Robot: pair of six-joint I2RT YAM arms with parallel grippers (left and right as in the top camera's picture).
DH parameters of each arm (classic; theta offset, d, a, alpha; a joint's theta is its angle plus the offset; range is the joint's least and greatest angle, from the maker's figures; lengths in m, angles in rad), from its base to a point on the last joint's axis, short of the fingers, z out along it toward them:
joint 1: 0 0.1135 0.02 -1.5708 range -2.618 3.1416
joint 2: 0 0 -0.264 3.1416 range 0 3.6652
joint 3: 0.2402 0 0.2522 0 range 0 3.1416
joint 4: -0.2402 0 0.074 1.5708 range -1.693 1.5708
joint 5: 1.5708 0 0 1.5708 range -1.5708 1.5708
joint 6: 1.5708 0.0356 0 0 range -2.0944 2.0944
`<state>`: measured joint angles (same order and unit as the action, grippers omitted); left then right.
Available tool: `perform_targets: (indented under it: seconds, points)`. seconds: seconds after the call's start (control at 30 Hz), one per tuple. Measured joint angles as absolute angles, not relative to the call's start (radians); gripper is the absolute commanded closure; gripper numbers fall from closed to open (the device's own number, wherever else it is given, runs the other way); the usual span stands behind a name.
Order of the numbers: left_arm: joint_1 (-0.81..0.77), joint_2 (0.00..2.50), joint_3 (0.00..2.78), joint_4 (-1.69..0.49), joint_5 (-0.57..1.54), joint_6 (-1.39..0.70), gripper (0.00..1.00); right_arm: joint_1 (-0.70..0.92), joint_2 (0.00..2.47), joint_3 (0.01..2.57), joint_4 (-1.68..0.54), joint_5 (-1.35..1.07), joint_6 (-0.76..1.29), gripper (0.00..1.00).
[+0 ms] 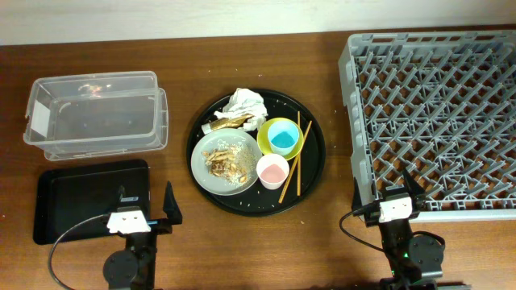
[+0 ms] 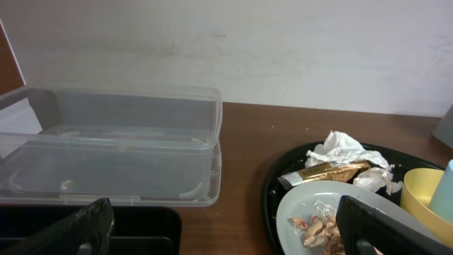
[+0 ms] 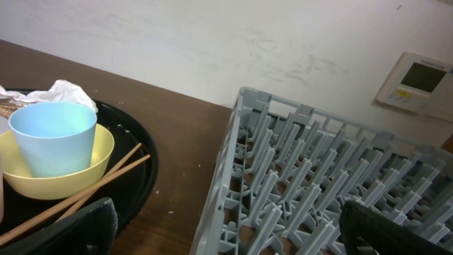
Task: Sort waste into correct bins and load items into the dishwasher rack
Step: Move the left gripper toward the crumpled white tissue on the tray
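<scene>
A round black tray [image 1: 310, 173] holds crumpled white tissue [image 1: 245, 103], a gold-brown wrapper [image 1: 228, 123], a grey plate [image 1: 203, 171] with food scraps [image 1: 226, 162], a light blue cup [image 1: 283, 139] in a yellow-green bowl [image 1: 295, 149], a pink cup [image 1: 272, 170] and two chopsticks [image 1: 295, 161]. The clear tub [image 1: 95, 113] and shallow black tray [image 1: 85, 193] lie at the left. The grey rack [image 1: 435, 113] is at the right. My left gripper [image 1: 145, 211] is open and empty by the shallow tray. My right gripper [image 1: 393, 201] is open and empty at the rack's near corner.
The table's front edge lies just behind both arms. A white wall runs behind the table, with a small wall panel [image 3: 420, 79] in the right wrist view. Bare wood shows between the shallow tray and the round tray.
</scene>
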<state>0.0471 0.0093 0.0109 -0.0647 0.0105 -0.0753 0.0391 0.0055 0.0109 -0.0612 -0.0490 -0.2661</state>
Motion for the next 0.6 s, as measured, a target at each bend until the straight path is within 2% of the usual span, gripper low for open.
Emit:
perform_targets:
  seconds: [0.03,0.07,0.2,0.6]
  points:
    - [0.047,0.009,0.011,-0.065,0.010,-0.075,0.00,0.039,0.006,0.011,-0.061,-0.049,-0.266,0.02]
    - [0.033,0.009,0.011,-0.065,-0.027,-0.073,0.01,0.039,0.008,0.011,-0.068,-0.053,-0.169,0.02]
    - [0.002,0.010,0.011,-0.066,-0.133,-0.072,0.01,0.039,0.017,0.010,-0.068,-0.053,0.003,0.02]
    - [0.002,0.010,0.011,-0.066,-0.140,-0.072,0.01,0.039,0.017,0.010,-0.068,-0.053,0.027,0.02]
